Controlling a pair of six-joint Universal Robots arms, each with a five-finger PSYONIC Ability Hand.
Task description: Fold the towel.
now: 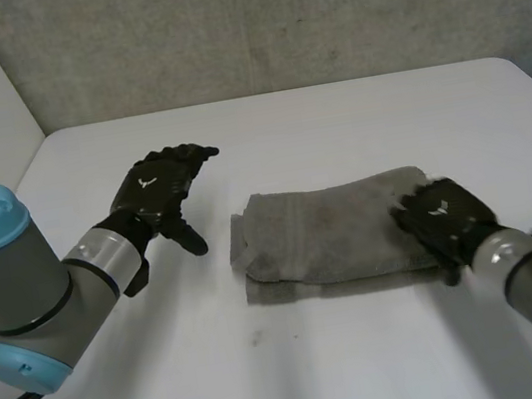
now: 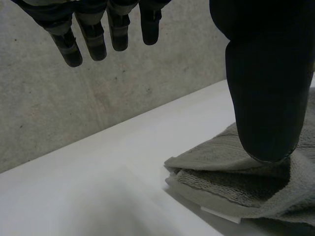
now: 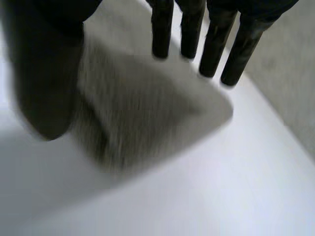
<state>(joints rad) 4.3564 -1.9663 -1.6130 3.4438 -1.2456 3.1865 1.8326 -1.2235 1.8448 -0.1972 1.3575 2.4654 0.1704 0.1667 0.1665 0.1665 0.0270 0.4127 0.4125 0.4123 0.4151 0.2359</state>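
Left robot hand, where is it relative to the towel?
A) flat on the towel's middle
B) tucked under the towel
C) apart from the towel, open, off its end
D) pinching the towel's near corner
C: in the head view the left robot hand is over the bare table, apart from the folded towel, with straight fingers holding nothing.

The towel (image 1: 332, 230) is grey terry cloth — nubby and matt. The white surface (image 1: 336, 128) looks smooth with a faint sheen. The wall (image 1: 268, 17) behind is rough, mottled — concrete-like. The left robot hand (image 1: 158, 191) is matt black.
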